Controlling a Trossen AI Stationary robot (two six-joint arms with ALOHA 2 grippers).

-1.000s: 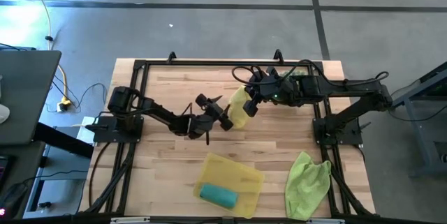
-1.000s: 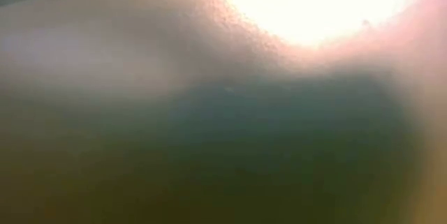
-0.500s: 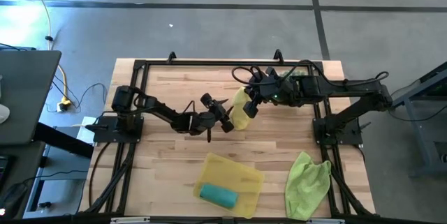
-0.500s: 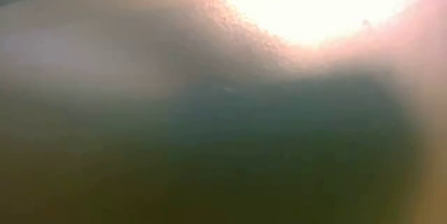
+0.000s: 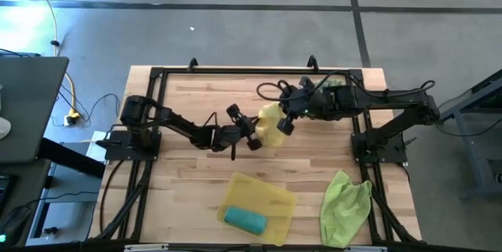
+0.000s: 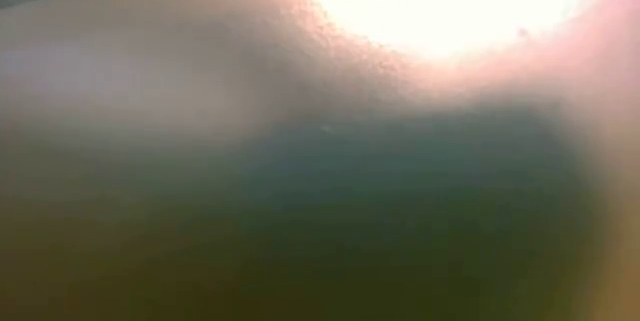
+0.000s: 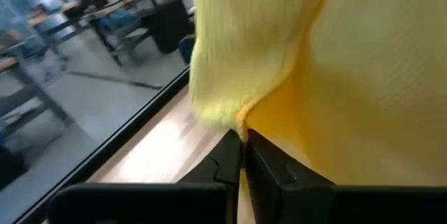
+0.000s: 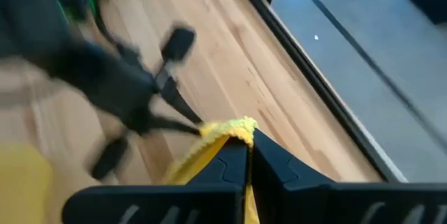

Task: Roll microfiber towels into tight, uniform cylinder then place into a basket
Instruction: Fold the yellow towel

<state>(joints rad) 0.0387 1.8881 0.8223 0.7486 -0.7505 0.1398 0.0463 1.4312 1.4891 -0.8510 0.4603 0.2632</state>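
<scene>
Right now both my left pincer [image 5: 252, 132] and right pincer [image 5: 284, 122] pinch the yellow towel [image 5: 271, 121] aloft; uneven pulling could tear a corner free

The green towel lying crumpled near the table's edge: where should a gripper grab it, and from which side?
Probably the green towel is best pinched at its upper corner, which sticks out toward the table's middle, coming straight down from above. It lies loose and bunched, so a free corner gives thin cloth to close on. Both grippers are busy holding the yellow towel.
</scene>
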